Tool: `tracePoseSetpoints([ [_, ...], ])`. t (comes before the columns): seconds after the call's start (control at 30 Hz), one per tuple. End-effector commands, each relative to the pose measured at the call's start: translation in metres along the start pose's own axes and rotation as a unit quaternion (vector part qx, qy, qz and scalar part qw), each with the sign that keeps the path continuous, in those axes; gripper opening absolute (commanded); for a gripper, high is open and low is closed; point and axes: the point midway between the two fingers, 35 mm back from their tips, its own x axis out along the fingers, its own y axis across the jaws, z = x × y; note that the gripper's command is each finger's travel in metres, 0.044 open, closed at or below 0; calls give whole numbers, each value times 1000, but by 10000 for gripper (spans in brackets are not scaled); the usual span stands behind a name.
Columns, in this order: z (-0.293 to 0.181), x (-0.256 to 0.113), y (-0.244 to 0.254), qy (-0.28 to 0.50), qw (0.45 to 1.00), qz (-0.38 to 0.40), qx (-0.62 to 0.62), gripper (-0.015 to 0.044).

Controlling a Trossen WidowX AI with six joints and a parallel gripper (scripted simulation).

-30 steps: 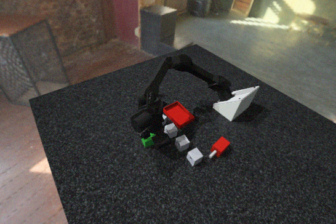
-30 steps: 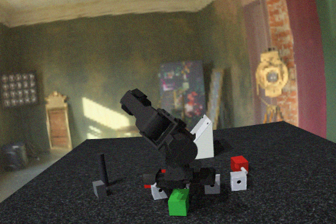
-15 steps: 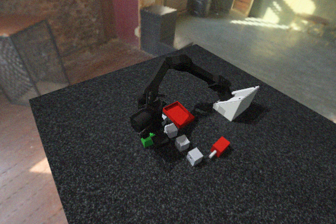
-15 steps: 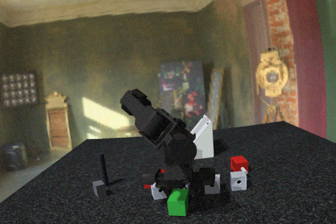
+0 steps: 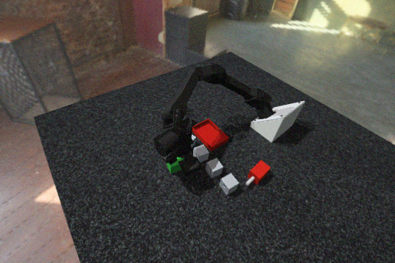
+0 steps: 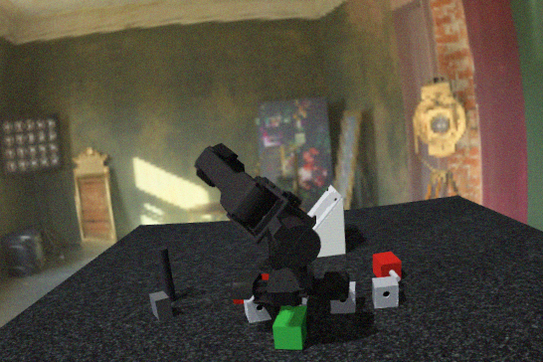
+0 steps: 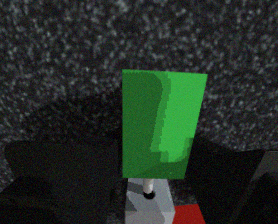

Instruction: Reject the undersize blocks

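My gripper (image 5: 176, 160) (image 6: 290, 303) (image 7: 150, 129) is shut on the green gauge (image 5: 173, 166) (image 6: 289, 330) (image 7: 172, 115), low over the table. Its pale pin points at the hole of one steel block (image 7: 162, 197); the tip is at the hole mouth, with part of the pin outside. How deep it sits I cannot tell. This block (image 5: 201, 153) is mostly hidden in the exterior view. Two more blocks (image 5: 214, 167) (image 5: 229, 184) stand in the row. Another block (image 6: 257, 311) is partly hidden by the arm in the top view. The red reject tray (image 5: 210, 132) shows no block inside.
A red handled gauge (image 5: 260, 170) (image 6: 386, 265) with a white pin lies near the row's end. A white wedge (image 5: 278, 125) (image 6: 334, 232) stands farther back. A grey block (image 6: 161, 305) and a dark upright post (image 6: 167, 274) stand at the left in the exterior view.
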Motion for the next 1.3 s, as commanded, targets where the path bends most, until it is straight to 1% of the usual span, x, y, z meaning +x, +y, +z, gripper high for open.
tracePoseSetpoints([
  [0.0, 1, -5, 1, -7, 1000, 0, -1, 0],
  [1.27, 1, -5, 0, -7, 1000, 0, -1, 0],
])
